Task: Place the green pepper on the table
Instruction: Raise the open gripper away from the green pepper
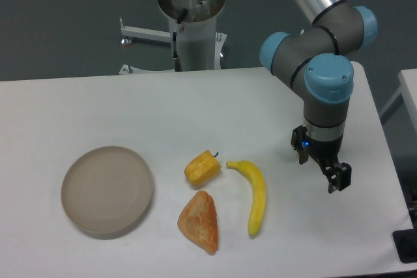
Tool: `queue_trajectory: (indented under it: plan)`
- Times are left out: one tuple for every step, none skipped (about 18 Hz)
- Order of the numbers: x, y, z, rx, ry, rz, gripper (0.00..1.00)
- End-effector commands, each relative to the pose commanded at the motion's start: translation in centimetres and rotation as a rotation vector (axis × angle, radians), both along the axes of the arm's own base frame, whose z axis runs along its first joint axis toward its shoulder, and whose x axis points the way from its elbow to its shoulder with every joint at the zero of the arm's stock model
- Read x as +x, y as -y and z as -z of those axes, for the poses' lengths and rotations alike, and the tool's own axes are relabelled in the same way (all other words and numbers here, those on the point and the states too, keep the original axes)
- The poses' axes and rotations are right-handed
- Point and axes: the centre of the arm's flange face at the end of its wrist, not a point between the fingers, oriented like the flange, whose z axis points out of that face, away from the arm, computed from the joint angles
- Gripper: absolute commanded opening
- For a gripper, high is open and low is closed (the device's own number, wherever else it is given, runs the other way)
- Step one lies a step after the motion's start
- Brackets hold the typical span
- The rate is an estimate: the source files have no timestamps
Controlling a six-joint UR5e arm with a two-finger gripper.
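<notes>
On my tabletop (98, 109) I count one round beige plate (107, 190), one yellow pepper (202, 168), one banana (254, 193) and one orange wedge of bread (200, 221): four things.

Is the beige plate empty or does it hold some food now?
Empty. The beige plate shows only its bare surface; the yellow pepper, banana and orange piece lie beside it on the table.
</notes>
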Motion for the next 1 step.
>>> queue_trajectory:
  plan:
    - [0.00,0.00,0.19,-0.002,0.002,-0.001,1.00]
